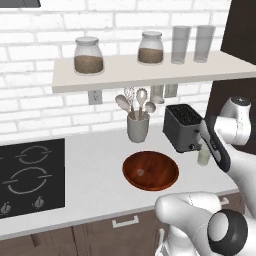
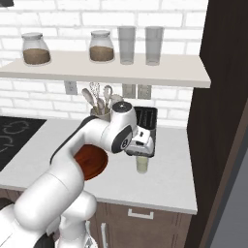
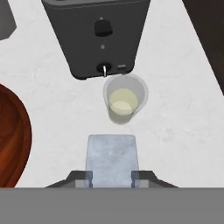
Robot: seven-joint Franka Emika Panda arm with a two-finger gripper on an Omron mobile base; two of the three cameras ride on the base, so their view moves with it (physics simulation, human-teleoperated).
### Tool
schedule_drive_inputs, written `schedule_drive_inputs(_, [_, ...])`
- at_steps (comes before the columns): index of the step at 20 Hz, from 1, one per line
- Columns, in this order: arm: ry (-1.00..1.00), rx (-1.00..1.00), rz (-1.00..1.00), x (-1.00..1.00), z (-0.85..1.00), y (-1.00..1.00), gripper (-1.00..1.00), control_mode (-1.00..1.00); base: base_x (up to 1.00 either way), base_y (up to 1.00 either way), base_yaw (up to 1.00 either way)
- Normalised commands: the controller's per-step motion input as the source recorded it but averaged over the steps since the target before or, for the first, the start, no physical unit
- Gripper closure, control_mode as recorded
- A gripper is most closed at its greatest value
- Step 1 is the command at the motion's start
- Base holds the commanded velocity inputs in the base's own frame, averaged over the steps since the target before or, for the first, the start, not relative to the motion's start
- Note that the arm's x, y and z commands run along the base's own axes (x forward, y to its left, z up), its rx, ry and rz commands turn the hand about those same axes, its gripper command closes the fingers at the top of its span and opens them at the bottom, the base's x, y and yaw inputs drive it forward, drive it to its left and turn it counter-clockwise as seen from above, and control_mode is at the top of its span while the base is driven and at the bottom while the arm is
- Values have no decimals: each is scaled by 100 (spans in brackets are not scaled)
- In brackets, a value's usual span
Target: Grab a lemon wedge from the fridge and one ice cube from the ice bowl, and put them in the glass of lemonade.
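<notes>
Gripper (image 3: 112, 177) pinches the ice cube (image 3: 112, 159) between its 2 fingers, poised above the glass (image 3: 124, 99) that stands just before the toaster (image 3: 97, 35), likely so the cube drops straight in. Bowl (image 1: 150, 170) sits nearby on the counter (image 1: 95, 165).

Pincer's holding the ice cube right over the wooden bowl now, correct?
Not quite. The pincer does hold the ice cube, but the hand view shows it above the glass of lemonade by the toaster, with the ice bowl off to the side.
</notes>
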Motion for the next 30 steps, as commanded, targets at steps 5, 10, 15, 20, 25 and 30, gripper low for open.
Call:
schedule_drive_inputs(5, [0,0,0,6,-1,0,100,-100,0,0,0])
schedule_drive_inputs(10, [0,0,0,10,0,0,100,-100,0,0,0])
schedule_drive_inputs(15, [1,0,0,22,0,-4,100,-100,0,0,0])
schedule_drive_inputs(20, [1,0,-1,51,-1,-31,100,-100,0,0,0])
schedule_drive_inputs(25, [4,0,0,29,-7,-21,100,-100,0,0,0])
schedule_drive_inputs(30, [0,0,0,6,-11,-3,100,-100,0,0,0])
